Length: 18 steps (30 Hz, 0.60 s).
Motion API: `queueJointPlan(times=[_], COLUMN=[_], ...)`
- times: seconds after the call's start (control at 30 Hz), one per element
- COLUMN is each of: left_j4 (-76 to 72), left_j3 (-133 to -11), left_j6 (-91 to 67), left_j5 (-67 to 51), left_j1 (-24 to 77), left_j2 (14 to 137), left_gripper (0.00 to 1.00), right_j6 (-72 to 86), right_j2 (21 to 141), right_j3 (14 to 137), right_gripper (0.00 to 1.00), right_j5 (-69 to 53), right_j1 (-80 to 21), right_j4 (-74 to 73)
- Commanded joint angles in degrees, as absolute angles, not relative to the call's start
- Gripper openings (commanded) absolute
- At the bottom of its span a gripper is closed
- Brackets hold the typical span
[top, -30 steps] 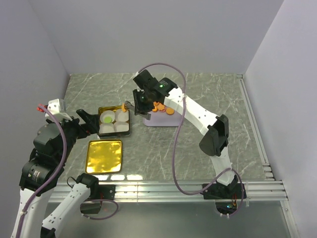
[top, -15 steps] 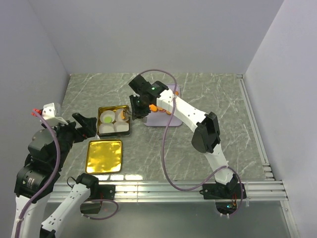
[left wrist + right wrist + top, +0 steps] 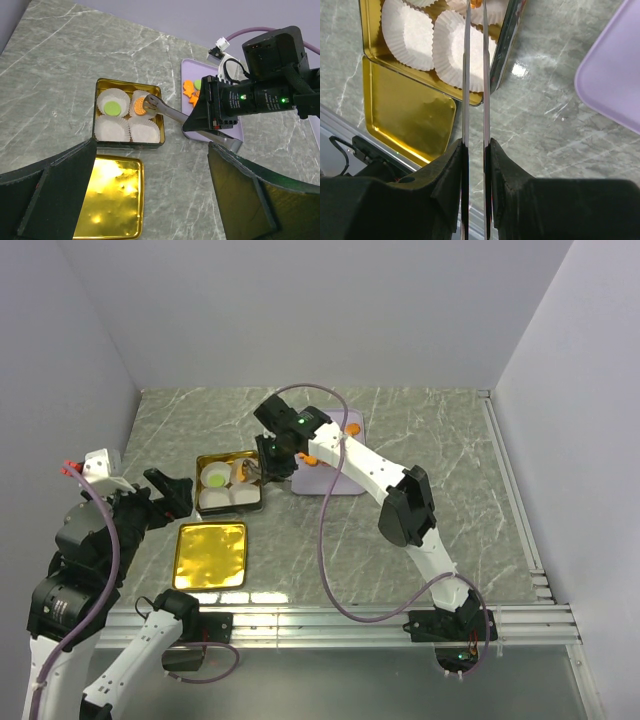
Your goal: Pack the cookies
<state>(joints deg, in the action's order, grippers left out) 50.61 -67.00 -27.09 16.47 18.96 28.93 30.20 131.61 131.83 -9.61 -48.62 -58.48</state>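
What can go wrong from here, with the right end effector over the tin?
1. The orange cookie is pinched only at the very tip of the right end effector, above a paper cup. Released tilted, it might catch the cup's rim instead of lying flat.
2. The long fingers reach into the tin. On withdrawing, they might drag the light cups.

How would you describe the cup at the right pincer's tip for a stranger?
Find the open gold tin beside the lavender tray. Of its four paper cups, take the far one nearest the tray. Only there is an orange cookie, in the right pincer's grip; its neighbour holds a green one, the near two nothing.
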Motion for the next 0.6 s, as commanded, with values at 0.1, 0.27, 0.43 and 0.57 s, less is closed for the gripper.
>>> queueJointPlan(times=[0.1, 0.27, 0.43, 0.57], left_j4=[50.54, 50.10, 48.96, 48.78], left_j3=[-69.70, -68.91, -68.03, -67.24], left_j6=[-26.45, -27.07, -28.03, -29.00], left_j5=[18.11, 17.23, 15.56, 14.94], left_j1=[19.16, 19.16, 19.16, 19.16], left_j2=[28.57, 28.56, 28.92, 28.92], left_gripper=[0.99, 1.00, 0.99, 0.99], right_j6=[30.41, 30.85, 30.76, 30.06], right_j2=[130.26, 128.24, 124.28, 120.16], right_j3=[134.21, 134.56, 134.30, 134.30], right_gripper=[0.47, 0.54, 0.56, 0.57], right_j5=[-5.80, -3.25, -1.15, 1.39], right_j1=[-48.87, -48.69, -48.60, -47.73], right_j4=[-58.09, -58.71, -59.50, -61.08])
